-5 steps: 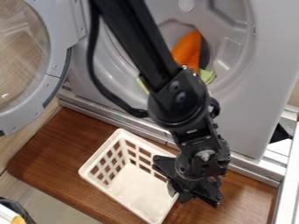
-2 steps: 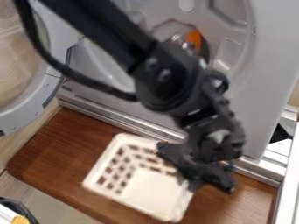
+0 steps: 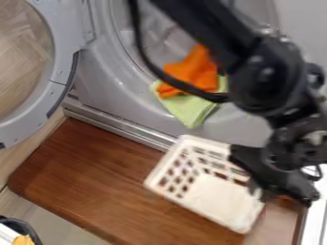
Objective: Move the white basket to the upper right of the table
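At the right side of the camera view, my gripper [image 3: 278,192] is closed on the right wall of the white basket [image 3: 216,192], its dark body covering part of that rim. The basket is a rectangular, off-white container with square holes in its sides. It is right of the middle of the brown wooden table [image 3: 89,177], its upper edge near the metal strip at the back. Whether its underside touches the wood I cannot tell.
Behind the table stands a grey washer with its round door [image 3: 57,72] open at the left. An orange cloth [image 3: 195,72] and a green cloth [image 3: 191,107] lie in its opening. A dark-rimmed container [image 3: 22,229] sits lower left.
The gripper and the basket have moved together to the right and slightly up the view. The arm has swung right, uncovering more of the orange and green cloths.
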You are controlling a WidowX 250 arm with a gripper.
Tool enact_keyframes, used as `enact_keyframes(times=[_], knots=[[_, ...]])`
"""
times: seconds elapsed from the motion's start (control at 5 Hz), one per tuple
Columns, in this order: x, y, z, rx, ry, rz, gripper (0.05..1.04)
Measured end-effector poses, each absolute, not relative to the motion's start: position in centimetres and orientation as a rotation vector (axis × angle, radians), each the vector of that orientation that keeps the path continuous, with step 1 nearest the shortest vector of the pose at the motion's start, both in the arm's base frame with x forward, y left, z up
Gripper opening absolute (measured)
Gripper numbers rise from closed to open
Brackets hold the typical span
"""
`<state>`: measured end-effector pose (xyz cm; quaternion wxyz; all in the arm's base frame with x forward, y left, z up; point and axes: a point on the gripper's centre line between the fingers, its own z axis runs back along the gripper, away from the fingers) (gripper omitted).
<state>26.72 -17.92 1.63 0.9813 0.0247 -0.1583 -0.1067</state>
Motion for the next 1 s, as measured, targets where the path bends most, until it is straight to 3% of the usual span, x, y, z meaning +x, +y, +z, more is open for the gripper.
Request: enact_keyframes(times=[0.6,0.8,1.0], knots=[[27.7,-22.1,-2.1,0.025,-0.253,-0.274,0.121],[28.1,-22.3,-2.3,0.024,-0.27,-0.284,0.318],[28.1,-22.3,-2.4,0.016,-0.282,-0.272,0.621]])
